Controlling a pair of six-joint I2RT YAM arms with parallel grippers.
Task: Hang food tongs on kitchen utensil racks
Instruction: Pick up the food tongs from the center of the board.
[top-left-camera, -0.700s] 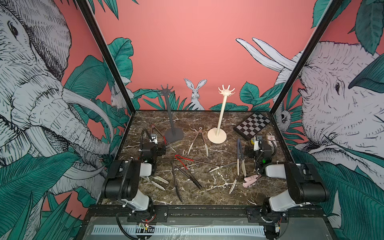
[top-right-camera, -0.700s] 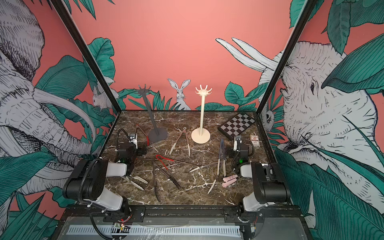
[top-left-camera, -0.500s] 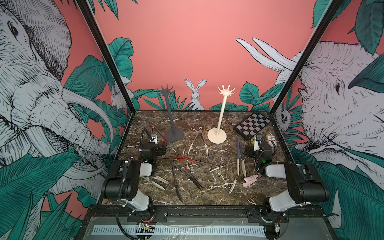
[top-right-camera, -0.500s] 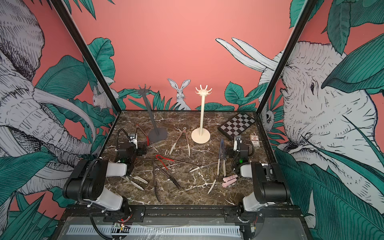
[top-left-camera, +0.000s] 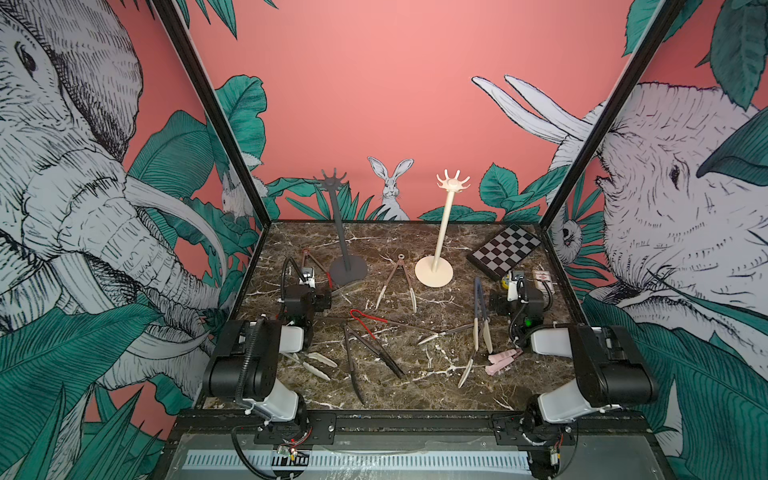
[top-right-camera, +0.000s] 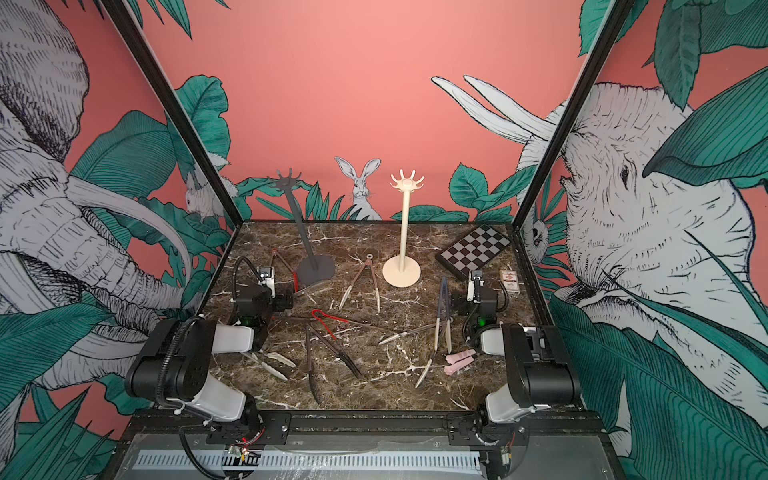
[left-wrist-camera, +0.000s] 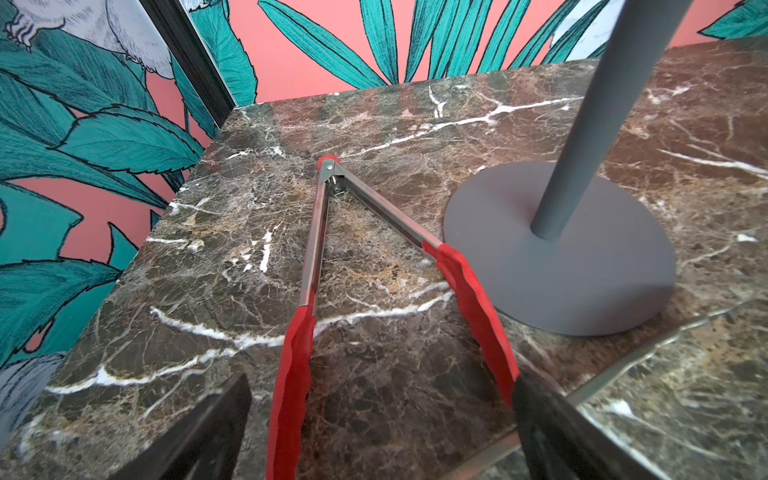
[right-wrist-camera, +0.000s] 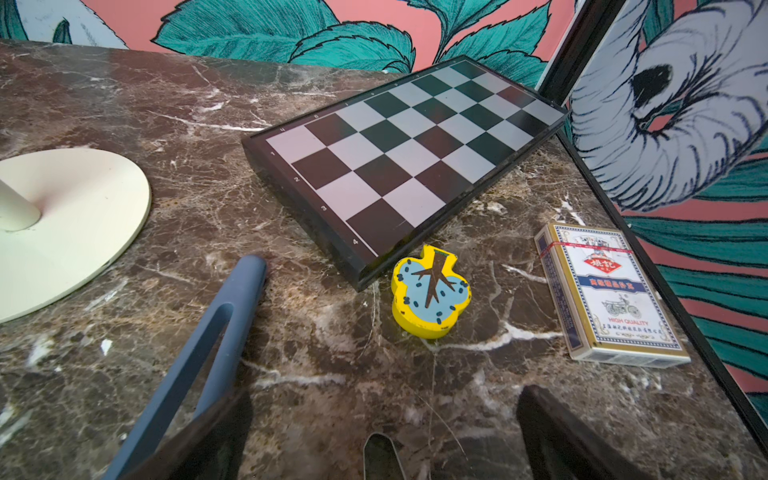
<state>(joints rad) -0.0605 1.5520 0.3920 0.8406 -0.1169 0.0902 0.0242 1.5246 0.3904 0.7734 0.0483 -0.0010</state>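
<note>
Two kitchen utensil racks stand at the back of the marble table, one dark grey (top-left-camera: 344, 232) and one cream (top-left-camera: 441, 232), both with bare hooks. Several food tongs lie flat in both top views: brown-armed (top-left-camera: 397, 278), blue-handled (top-left-camera: 478, 307), black (top-left-camera: 365, 351), pink-tipped (top-left-camera: 503, 361) and cream-tipped (top-left-camera: 316, 365). My left gripper (left-wrist-camera: 380, 432) is open low over the table. The red-tipped tongs (left-wrist-camera: 316, 249) lie with both tips between its fingers (left-wrist-camera: 552, 428), beside the grey rack's base (left-wrist-camera: 582, 270). My right gripper (right-wrist-camera: 378, 436) is open and empty. The blue tongs' handle (right-wrist-camera: 199, 353) runs along one finger.
A chessboard (top-left-camera: 505, 255) lies at the back right, with a yellow toy block (right-wrist-camera: 432, 291) and a card deck (right-wrist-camera: 606, 291) in front of it, close to the right gripper. Black frame posts and printed walls close in both sides and the back.
</note>
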